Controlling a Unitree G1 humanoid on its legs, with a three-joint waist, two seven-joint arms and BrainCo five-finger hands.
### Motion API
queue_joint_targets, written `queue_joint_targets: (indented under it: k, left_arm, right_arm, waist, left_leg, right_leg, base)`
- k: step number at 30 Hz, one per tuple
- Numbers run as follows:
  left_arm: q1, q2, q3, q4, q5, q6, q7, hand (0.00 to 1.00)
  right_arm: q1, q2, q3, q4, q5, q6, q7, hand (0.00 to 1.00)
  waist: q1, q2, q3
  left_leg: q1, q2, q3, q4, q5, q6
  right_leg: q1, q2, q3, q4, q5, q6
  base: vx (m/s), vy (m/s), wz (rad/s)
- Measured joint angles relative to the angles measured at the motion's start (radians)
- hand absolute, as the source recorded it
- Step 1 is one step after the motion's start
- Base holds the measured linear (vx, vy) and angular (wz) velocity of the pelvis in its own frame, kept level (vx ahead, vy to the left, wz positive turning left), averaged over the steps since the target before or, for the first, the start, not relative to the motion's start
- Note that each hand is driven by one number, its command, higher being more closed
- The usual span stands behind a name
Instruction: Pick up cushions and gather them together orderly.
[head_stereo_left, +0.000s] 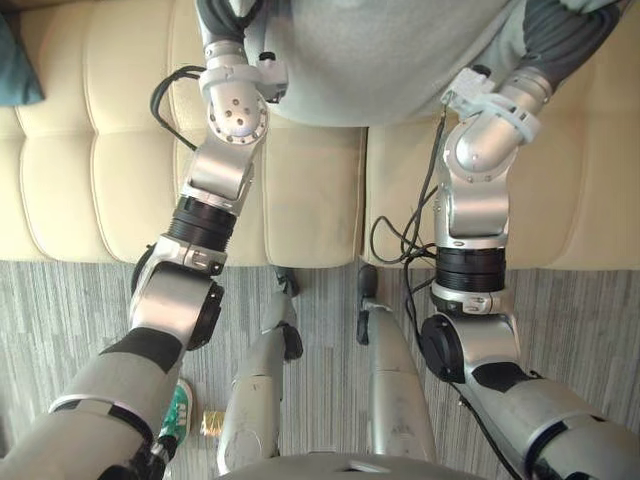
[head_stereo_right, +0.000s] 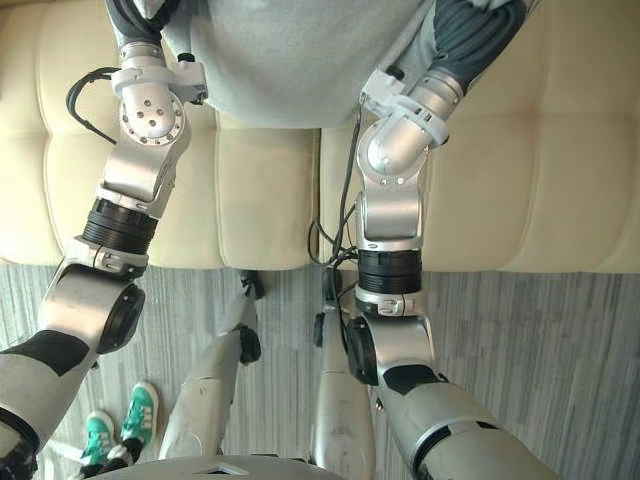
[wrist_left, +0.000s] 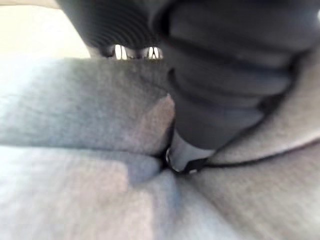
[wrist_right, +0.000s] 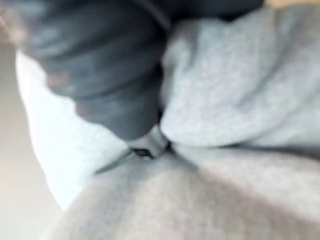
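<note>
— Over the cream sofa (head_stereo_left: 90, 170), where is the grey cushion (head_stereo_left: 400, 60)?
— Between the two arms, with a hand pressed in at each side.
— Fingers apart or clamped?
— I cannot tell. The left hand (wrist_left: 210, 120) and right hand (wrist_right: 125, 105) sink into grey fabric, and the folds hide the fingers. A dark teal cushion (head_stereo_left: 15, 65) lies on the sofa at far left.

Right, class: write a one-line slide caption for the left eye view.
Two robot arms reach up into a large grey cushion over a cream sofa beside grey carpet.
</note>
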Motion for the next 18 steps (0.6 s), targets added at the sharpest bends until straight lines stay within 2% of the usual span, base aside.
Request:
queue_joint_targets:
  k: [3,4,6,7,9,10,12,13,15,18]
  left_arm:
    - [-0.024,-0.024,0.02,0.0,-0.037,-0.008,-0.009,1.0]
    - [-0.043,-0.037,0.05,0.0,-0.05,-0.015,-0.009,0.0]
    - [-0.054,-0.039,0.072,0.0,-0.058,-0.016,-0.01,0.0]
    - [-0.052,-0.039,0.081,0.0,-0.062,-0.016,-0.013,0.0]
    - [-0.053,-0.034,0.096,0.0,-0.065,-0.018,-0.018,0.0]
    - [-0.056,-0.033,0.11,-0.002,-0.065,-0.018,-0.027,0.0]
    - [-0.058,-0.019,0.121,-0.002,-0.065,-0.02,-0.036,0.0]
    - [-0.061,0.0,0.12,-0.002,-0.066,-0.019,-0.042,0.0]
    - [-0.079,0.044,0.12,0.0,-0.073,-0.013,-0.064,0.0]
    - [-0.1,0.132,0.128,0.01,-0.077,-0.005,-0.081,0.0]
  right_arm:
    - [-0.022,0.0,-0.01,-0.002,-0.017,0.017,-0.014,1.0]
    - [-0.05,0.002,-0.008,-0.003,-0.021,0.025,-0.018,0.0]
    - [-0.076,0.005,-0.008,-0.003,-0.021,0.036,-0.019,0.0]
    - [-0.077,0.004,-0.008,-0.004,-0.023,0.035,-0.018,0.0]
    - [-0.08,0.003,-0.006,-0.014,-0.024,0.033,-0.017,0.0]
    - [-0.082,0.0,-0.005,-0.034,-0.024,0.033,-0.015,0.0]
    - [-0.088,-0.006,-0.006,-0.043,-0.02,0.024,-0.011,0.0]
    - [-0.101,-0.011,-0.011,-0.035,-0.017,0.024,-0.007,0.0]
    - [-0.138,-0.035,-0.012,-0.012,0.011,0.022,-0.003,0.0]
    - [-0.214,-0.077,-0.015,0.081,0.107,0.005,0.035,0.0]
  waist:
    - [-0.003,-0.001,0.027]
    - [-0.01,-0.001,0.036]
    - [-0.016,-0.001,0.038]
    - [-0.014,-0.002,0.04]
    - [-0.011,-0.002,0.04]
    - [-0.012,-0.002,0.04]
    - [-0.017,-0.005,0.042]
    - [-0.022,-0.005,0.042]
    - [-0.021,-0.005,0.042]
    - [-0.016,-0.005,0.042]
  left_leg:
    - [-0.017,0.001,0.007,0.0,-0.001,-0.001]
    - [-0.024,0.001,0.007,0.0,-0.001,-0.001]
    - [-0.032,0.002,0.008,0.0,-0.005,-0.005]
    - [-0.034,0.004,0.02,0.0,-0.034,-0.028]
    - [-0.04,0.012,0.082,0.0,-0.071,-0.02]
    - [-0.051,0.02,0.131,0.008,-0.081,-0.027]
    - [-0.072,0.027,0.151,0.032,-0.06,-0.016]
    - [-0.083,0.028,0.146,0.041,-0.045,0.003]
    - [-0.09,0.032,0.139,0.047,-0.036,0.013]
    - [-0.093,0.042,0.133,0.062,-0.027,0.003]
  right_leg:
    - [-0.021,-0.001,0.004,0.003,0.0,0.0]
    - [-0.022,-0.001,0.003,-0.004,0.0,0.0]
    - [-0.027,-0.001,0.001,-0.01,0.0,0.0]
    - [-0.032,-0.001,0.004,-0.007,0.0,0.0]
    - [-0.046,-0.004,0.017,-0.007,0.0,0.0]
    - [-0.057,-0.009,0.021,-0.009,0.0,0.0]
    - [-0.07,-0.011,0.021,-0.007,0.0,0.0]
    - [-0.074,-0.011,0.019,-0.009,0.0,0.0]
    - [-0.075,-0.01,0.011,-0.01,0.0,0.001]
    - [-0.068,-0.007,-0.004,-0.007,0.0,0.0]
  base:
    - [0.07,0.006,-0.01]
    - [0.06,0.018,0.02]
    - [0.05,0.03,0.02]
    - [0.04,0.034,-0.02]
    - [0.03,0.038,-0.02]
    - [0.04,0.048,0.02]
    - [0.02,0.02,0.01]
    - [0.02,0.021,0.03]
    - [0.02,0.012,0.06]
    - [-0.01,-0.017,0.05]
